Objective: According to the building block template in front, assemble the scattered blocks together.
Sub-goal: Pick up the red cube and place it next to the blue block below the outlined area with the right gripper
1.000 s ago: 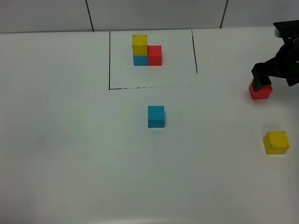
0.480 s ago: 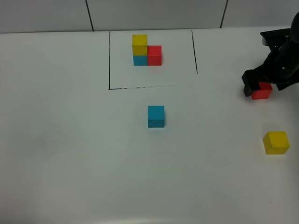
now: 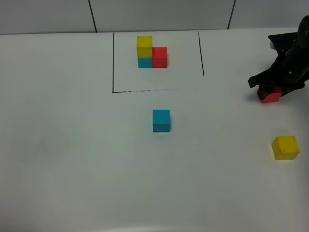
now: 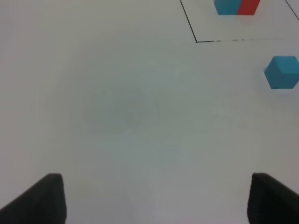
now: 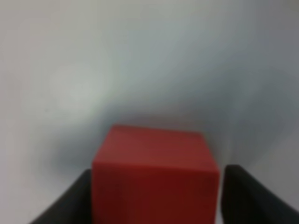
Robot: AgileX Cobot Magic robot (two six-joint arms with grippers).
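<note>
The building block template stands at the back inside a black drawn outline: yellow on cyan-blue, red beside them. Its lower cubes show in the left wrist view. Of the scattered blocks, the cyan-blue one sits mid-table, the yellow one lies near the right edge, and the red one is at the far right. My right gripper is shut on the red block, a dark finger at each side. My left gripper hangs open over bare table.
The white table runs back to a tiled wall. The left arm does not show in the exterior high view. The right arm's dark body hangs over the table's right edge.
My right gripper settled down around the red block and closed on it; the block now shows only partly under the fingers. The other blocks and the left gripper have not moved.
</note>
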